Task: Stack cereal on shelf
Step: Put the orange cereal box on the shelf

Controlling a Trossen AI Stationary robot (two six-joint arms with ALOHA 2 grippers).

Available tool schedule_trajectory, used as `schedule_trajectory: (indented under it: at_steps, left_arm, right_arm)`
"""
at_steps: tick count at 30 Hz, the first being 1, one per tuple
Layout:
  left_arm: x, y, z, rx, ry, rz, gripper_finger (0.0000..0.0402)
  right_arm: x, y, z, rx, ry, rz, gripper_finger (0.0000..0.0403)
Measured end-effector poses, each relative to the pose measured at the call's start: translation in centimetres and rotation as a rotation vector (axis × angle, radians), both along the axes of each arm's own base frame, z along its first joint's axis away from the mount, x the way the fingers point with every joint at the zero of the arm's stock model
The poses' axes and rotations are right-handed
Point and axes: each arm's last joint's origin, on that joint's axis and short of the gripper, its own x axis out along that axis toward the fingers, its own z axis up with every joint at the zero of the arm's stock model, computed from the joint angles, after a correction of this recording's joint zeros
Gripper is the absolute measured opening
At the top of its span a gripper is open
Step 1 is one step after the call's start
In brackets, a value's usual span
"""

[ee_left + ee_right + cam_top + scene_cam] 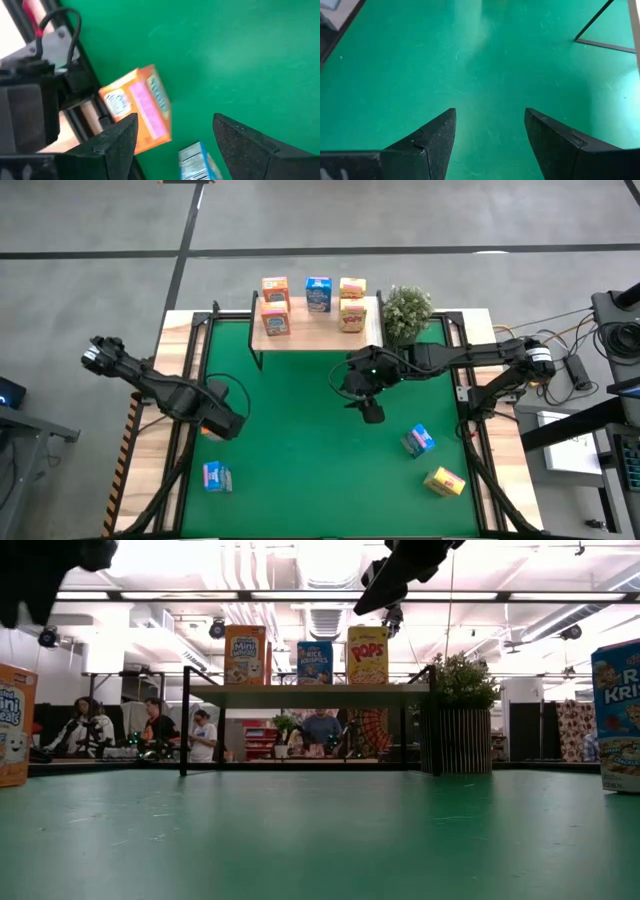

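Observation:
The light-wood shelf (312,332) stands at the mat's far middle. Several cereal boxes stand on it: two orange-pink (275,304), one blue (318,294), two yellow (352,302). On the mat lie a blue box (418,440) and a yellow box (444,480) at the near right, and a blue box (217,476) at the near left. My left gripper (175,120) is open above an orange-pink box (140,107) by the mat's left edge, touching nothing. My right gripper (490,112) is open and empty above the mat's middle (370,412).
A potted plant (406,313) stands right of the shelf. Black frame rails (190,380) run along the mat's left and right edges. The mat's middle and near middle (320,470) are bare green. People show in the room beyond the table (150,730).

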Motion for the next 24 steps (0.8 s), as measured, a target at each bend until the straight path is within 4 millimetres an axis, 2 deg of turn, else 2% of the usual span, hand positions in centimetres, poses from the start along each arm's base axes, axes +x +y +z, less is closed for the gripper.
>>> schedule_trajectory:
  at_steps: [8,15,24]
  left_arm:
    - [-1.5,-0.7,-2.3,0.046,0.067,0.045,0.0241]
    - [-2.0,-1.0,-3.9,0.069,0.088,0.057,0.0234]
    - [-1.8,-1.1,-4.4,0.057,0.07,0.049,0.0232]
  right_arm:
    - [0.0,0.5,-0.2,0.014,0.005,0.003,0.0226]
    - [0.0,1.3,-0.2,0.025,-0.003,0.021,0.0226]
    - [0.0,2.3,-0.2,0.026,-0.006,0.052,0.0226]
